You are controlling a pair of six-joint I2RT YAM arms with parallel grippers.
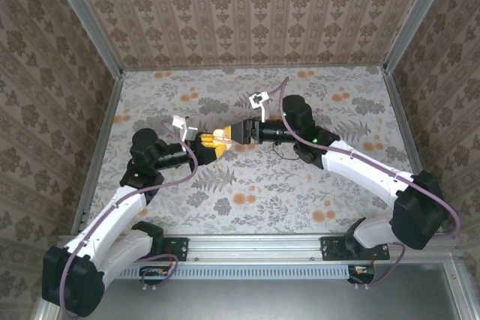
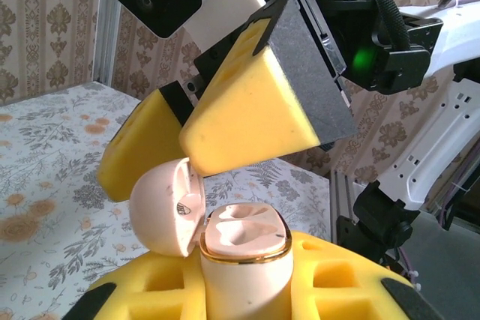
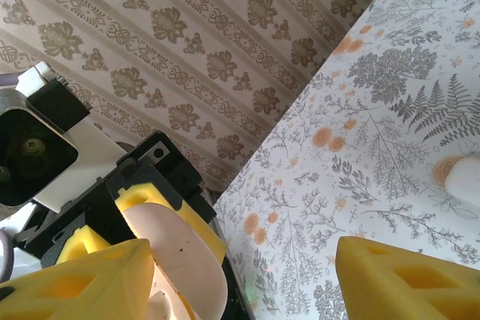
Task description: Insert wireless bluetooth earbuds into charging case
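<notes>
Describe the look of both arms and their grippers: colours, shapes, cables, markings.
The left arm and right arm have glossy white links between bulky black joint housings, each trailed by a thin mauve cable. The left gripper and right gripper carry wedge-shaped yellow foam fingers on black backing. A white camera bracket tops each wrist; a green light glows on the right.

2 arms meet over the middle of the floral table [image 1: 300, 207]. The left gripper [image 1: 205, 148] has the small pale charging case [image 1: 220, 138] at its yellow tips. The right gripper [image 1: 234, 133] faces it, tips right at the case. Patterned walls [image 1: 247, 13] on 3 sides.
</notes>
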